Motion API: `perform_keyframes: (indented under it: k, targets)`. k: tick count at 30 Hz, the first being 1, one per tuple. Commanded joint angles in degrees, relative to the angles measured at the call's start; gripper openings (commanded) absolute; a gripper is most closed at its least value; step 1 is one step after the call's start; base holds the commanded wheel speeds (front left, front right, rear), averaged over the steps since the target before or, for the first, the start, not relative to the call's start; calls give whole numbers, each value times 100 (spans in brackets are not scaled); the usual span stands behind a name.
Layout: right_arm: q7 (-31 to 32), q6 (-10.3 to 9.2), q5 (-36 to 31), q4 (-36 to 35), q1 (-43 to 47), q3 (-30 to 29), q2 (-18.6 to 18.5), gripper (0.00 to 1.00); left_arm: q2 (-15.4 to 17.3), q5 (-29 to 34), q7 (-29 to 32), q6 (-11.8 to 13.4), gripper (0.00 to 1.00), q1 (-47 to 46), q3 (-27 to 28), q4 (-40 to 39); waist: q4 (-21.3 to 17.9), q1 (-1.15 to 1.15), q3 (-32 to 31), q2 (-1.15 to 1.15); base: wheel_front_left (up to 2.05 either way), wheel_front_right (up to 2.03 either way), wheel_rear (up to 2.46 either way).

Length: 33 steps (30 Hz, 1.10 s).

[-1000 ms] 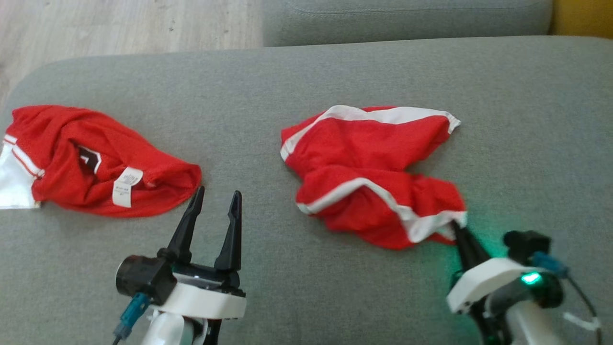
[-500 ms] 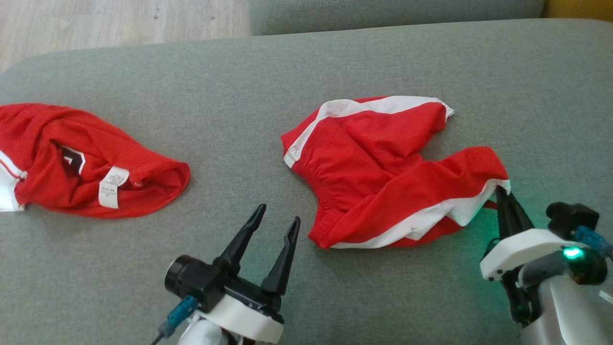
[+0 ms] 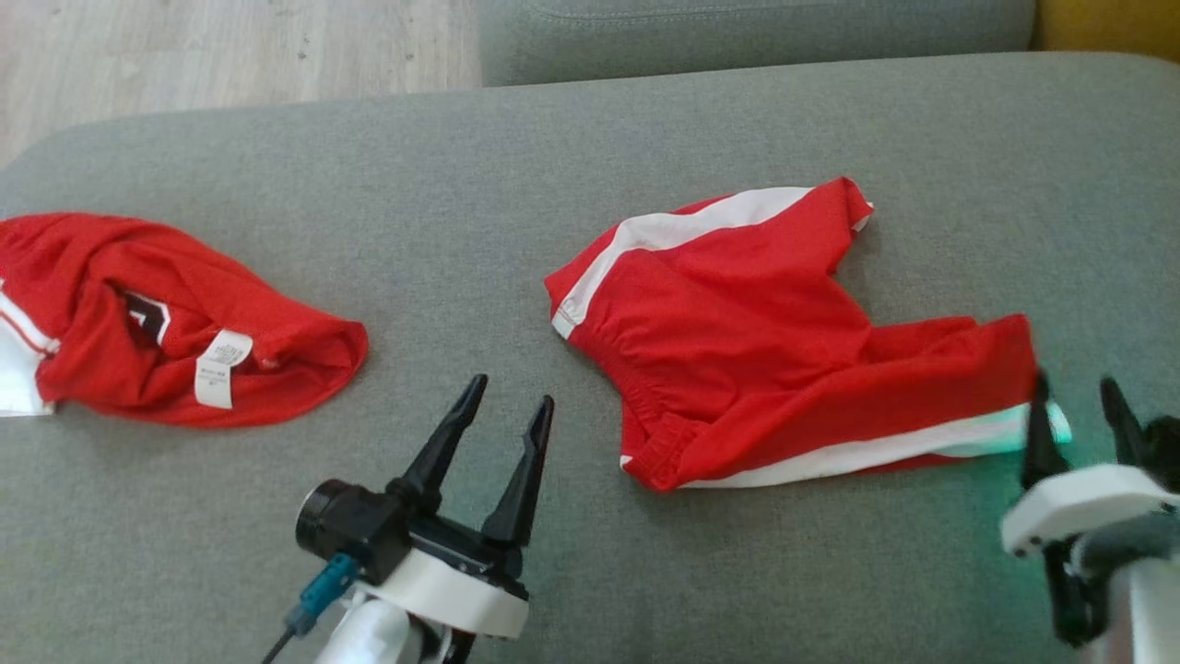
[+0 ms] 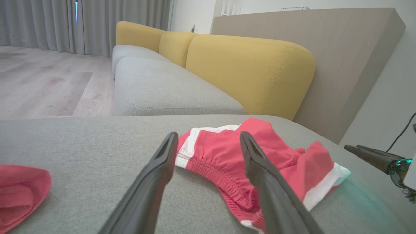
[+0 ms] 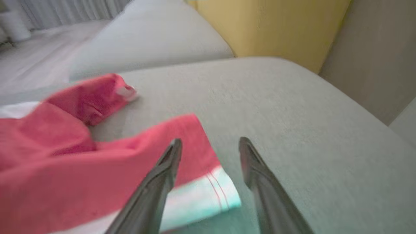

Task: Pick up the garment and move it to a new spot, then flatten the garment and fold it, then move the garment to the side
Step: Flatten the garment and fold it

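Red shorts [image 3: 765, 341] lie on the grey cushion [image 3: 645, 138]. The right gripper [image 3: 1073, 383] gapes empty at their leg hem [image 3: 1000, 433]; the left gripper [image 3: 513, 389], also wide, hovers near the waistband [image 3: 645, 415].

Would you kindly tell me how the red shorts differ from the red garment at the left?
The shorts lie spread out, one leg stretched toward the right gripper; the left garment is bunched up. The shorts carry broad white side stripes; the left garment shows a white label and dark print. Both are red, resting on the grey cushion.
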Motion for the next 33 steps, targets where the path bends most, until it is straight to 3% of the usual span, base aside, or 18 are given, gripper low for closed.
perform_keyframes:
  k: [1, 11, 19, 23, 26, 33]
  targets:
    - [-190, -4, 56, -354, -214, 333, -32, 100, -2, -4, -28, 9, 100, -130, 238, -177, 25, 0, -35, 0, 0, 0, 0]
    - [-821, -4, 737, -1071, 103, 1978, -32, 100, -94, 101, -28, 9, 100, 60, 513, -320, 289, 0, -239, 0, 0, 0, 0]
    - [-817, -4, 655, -1128, 93, 2384, -32, 100, -103, 140, -28, 9, 100, 188, 578, -376, 584, 0, -261, 0, 0, 0, 0]
    - [-595, -4, 529, -1106, -116, 2646, -32, 100, -97, 135, -28, 9, 100, 164, 574, -378, 710, 0, -210, 0, 0, 0, 0]
    - [-25, -4, 361, -820, -417, 3058, -32, 100, -99, 117, -28, 9, 100, 124, 555, -375, 839, 0, -140, 0, 0, 0, 0]
    - [987, -4, 54, 281, -1392, 3610, -58, 100, -138, 56, -28, 9, 100, 24, 467, -342, 1168, 0, 82, 0, 0, 0, 0]
